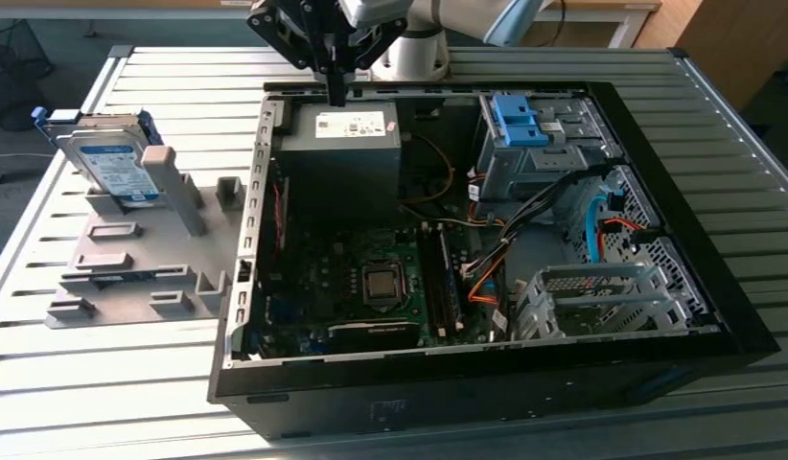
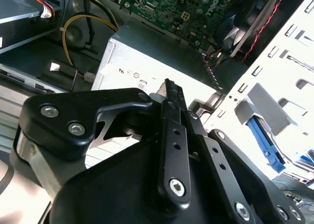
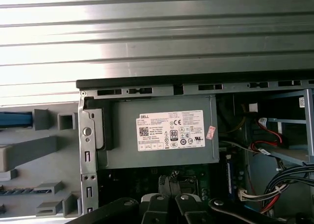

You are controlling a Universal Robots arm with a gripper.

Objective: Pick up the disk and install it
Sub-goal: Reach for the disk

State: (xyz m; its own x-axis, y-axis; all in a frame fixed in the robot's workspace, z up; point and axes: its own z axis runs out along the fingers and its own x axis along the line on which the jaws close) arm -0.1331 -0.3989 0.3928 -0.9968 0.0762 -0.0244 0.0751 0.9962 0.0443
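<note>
Silver slats make up the bench (image 1: 522,67), which carries an open black computer case (image 1: 497,393) and, beside it, a grey plastic fixture (image 1: 138,254). In the exterior view the disk (image 1: 109,161) stands on edge in the far end of that fixture, at about ten o'clock from the case's middle, outside the case wall and well apart from the arm. Its labelled face is turned to the near side and its blue carrier frame shows along its upper edge.

The pincer (image 1: 333,94) hangs at about eleven o'clock from the case's middle, over the far rim of the case and the far edge of the grey power supply (image 1: 340,158). Its two black fingers are clenched together with nothing between them; the second wrist view shows the pincer (image 2: 169,85) closed to a single tip above the power supply (image 2: 142,57). In the first wrist view the pincer (image 3: 171,181) sits near the power supply's (image 3: 162,133) white label, with the fixture (image 3: 44,150) beside the case wall.

Inside the case, in the exterior view, a blue plastic bracket (image 1: 513,122) sits on top of the grey metal drive bay (image 1: 535,158) at about one o'clock. The green motherboard (image 1: 356,287) lies at about seven o'clock and a silvery perforated cage (image 1: 599,297) at about four o'clock.
</note>
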